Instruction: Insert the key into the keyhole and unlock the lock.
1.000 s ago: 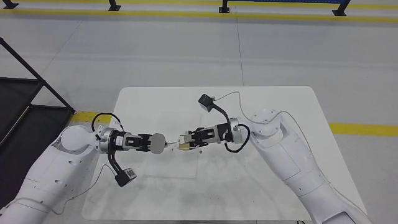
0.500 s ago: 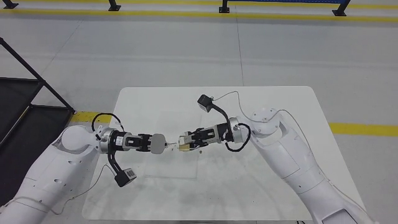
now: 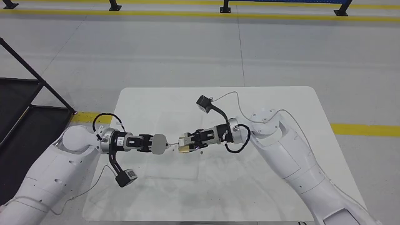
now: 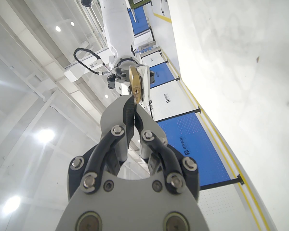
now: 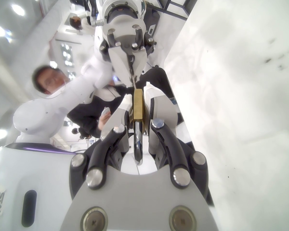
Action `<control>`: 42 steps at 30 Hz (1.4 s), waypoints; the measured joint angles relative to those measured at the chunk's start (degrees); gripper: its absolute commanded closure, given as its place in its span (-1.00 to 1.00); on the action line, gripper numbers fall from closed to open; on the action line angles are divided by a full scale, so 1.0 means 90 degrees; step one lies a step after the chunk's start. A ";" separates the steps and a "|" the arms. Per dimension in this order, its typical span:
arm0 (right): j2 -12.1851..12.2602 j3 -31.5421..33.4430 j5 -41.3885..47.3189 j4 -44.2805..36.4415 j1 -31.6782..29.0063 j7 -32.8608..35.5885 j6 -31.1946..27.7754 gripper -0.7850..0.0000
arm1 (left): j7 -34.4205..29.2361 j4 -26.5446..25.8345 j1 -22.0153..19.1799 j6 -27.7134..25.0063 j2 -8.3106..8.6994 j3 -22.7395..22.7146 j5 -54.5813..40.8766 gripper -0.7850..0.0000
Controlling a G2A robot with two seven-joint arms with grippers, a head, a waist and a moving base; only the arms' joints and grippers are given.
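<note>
one white table (image 3: 281, 103) beneath | left gripper (image 4: 134, 105) pinches key (image 5: 133, 80); right gripper (image 5: 139, 105) clamps lock (image 5: 137, 108)

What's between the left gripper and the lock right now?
Only the key: pinched in the left gripper, its tip at the keyhole of the lock. Both wrist views show it; how far in, I cannot tell.

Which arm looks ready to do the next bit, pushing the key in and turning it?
Left. The left tool pinches the key, tip at the keyhole; the right tool only clamps the lock.
</note>
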 measured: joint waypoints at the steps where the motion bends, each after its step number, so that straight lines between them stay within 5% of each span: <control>1: 0.0001 -0.0003 0.0003 0.0000 0.0002 -0.0002 0.0000 1.00 | 0.0000 0.0000 -0.0005 0.0000 0.0004 0.0011 -0.0005 1.00; 42: -0.0002 -0.0255 0.0070 0.0046 0.0184 0.0001 0.0051 1.00 | -0.0161 0.0001 -0.0200 0.0161 0.0175 0.0422 -0.0020 1.00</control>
